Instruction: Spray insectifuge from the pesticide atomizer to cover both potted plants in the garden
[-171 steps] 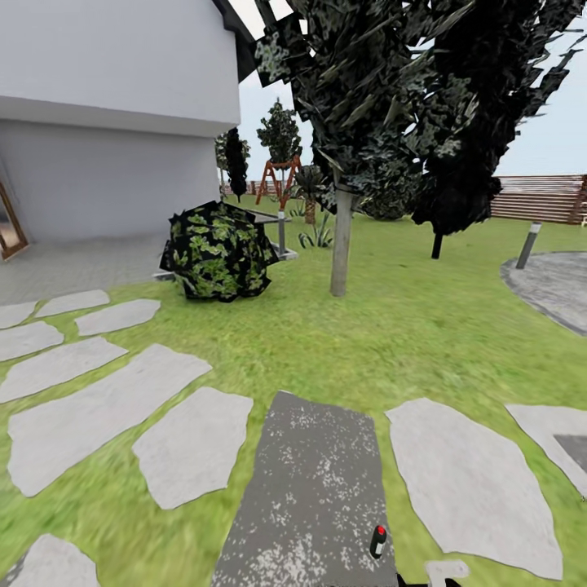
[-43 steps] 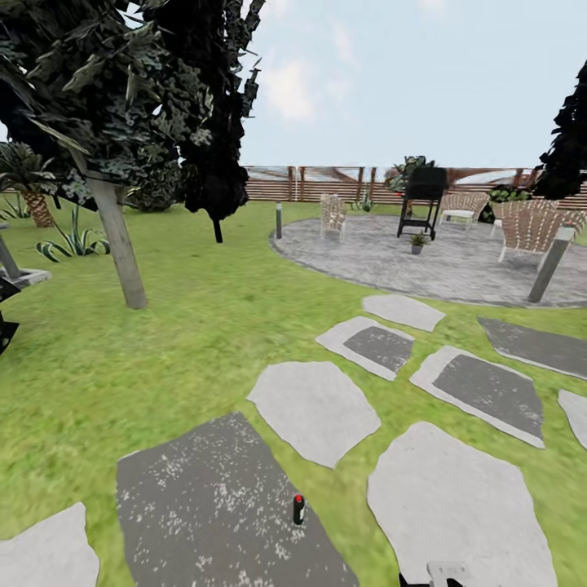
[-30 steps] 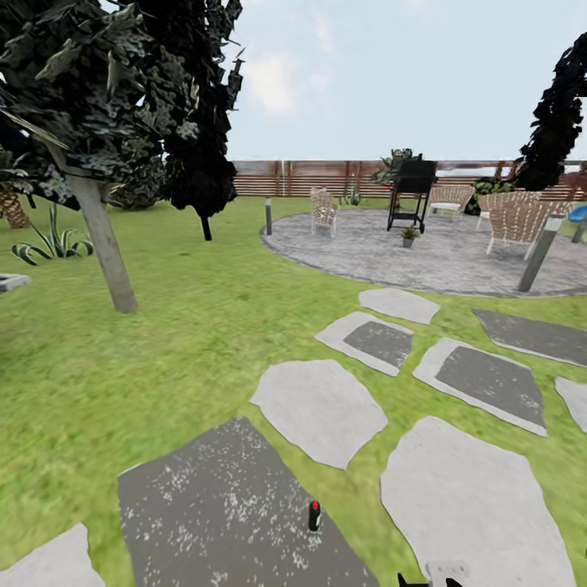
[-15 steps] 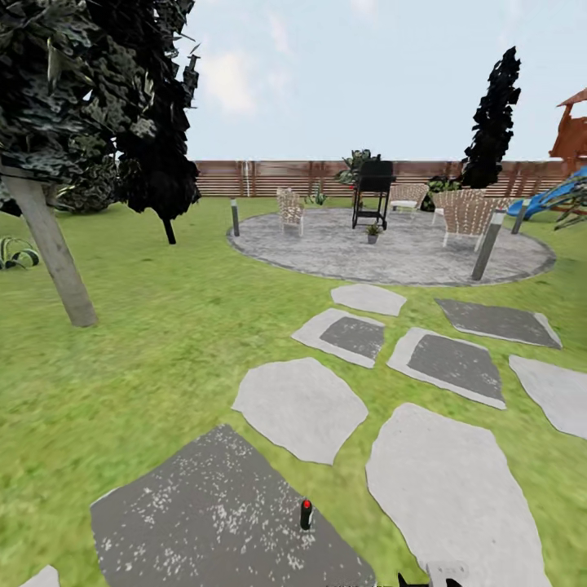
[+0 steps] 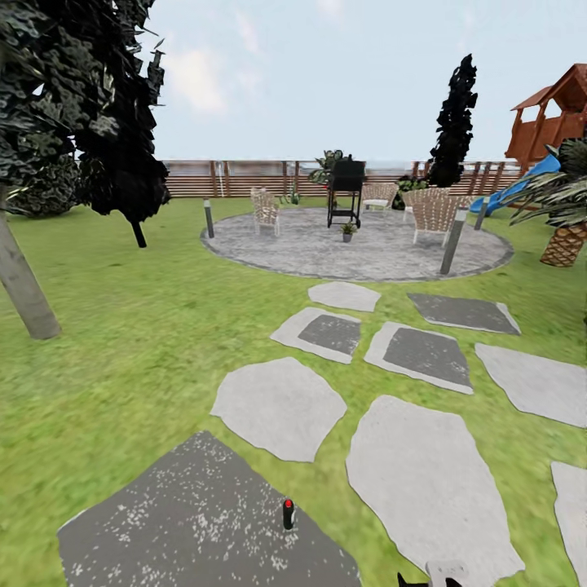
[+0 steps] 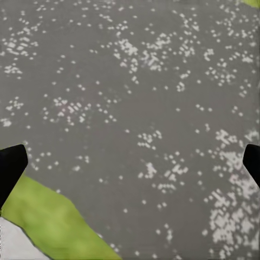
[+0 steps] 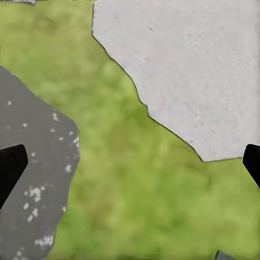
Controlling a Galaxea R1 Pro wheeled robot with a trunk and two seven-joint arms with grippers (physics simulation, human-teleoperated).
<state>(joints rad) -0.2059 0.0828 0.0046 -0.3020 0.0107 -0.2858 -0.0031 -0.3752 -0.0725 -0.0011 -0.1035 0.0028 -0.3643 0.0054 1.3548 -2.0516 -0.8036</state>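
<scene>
The pesticide atomizer [image 5: 288, 514], a slim dark bottle with a red top, stands upright on a dark speckled stepping stone [image 5: 196, 522] close in front of me in the head view. One potted plant [image 5: 348, 231] sits on the round paved patio [image 5: 359, 249] beside the black grill; a second small green plant [image 5: 291, 196] shows at the patio's far edge, too small to tell its pot. My left gripper [image 6: 130, 162] hangs open over the dark stone. My right gripper [image 7: 130, 162] hangs open over grass between two stones. Nothing is between either pair of fingers.
Pale and dark stepping stones [image 5: 281, 403] lead over the lawn to the patio. Wicker chairs [image 5: 265, 210], a grill [image 5: 346, 189] and grey lamp posts [image 5: 451, 240] stand there. A tree trunk [image 5: 20, 285] rises left; a palm [image 5: 567, 236] and the playhouse [image 5: 550, 122] stand right.
The whole head view has swung to the right: the patio has slid left in the picture and the playhouse and palm have come in. The atomizer still stands on the dark stone.
</scene>
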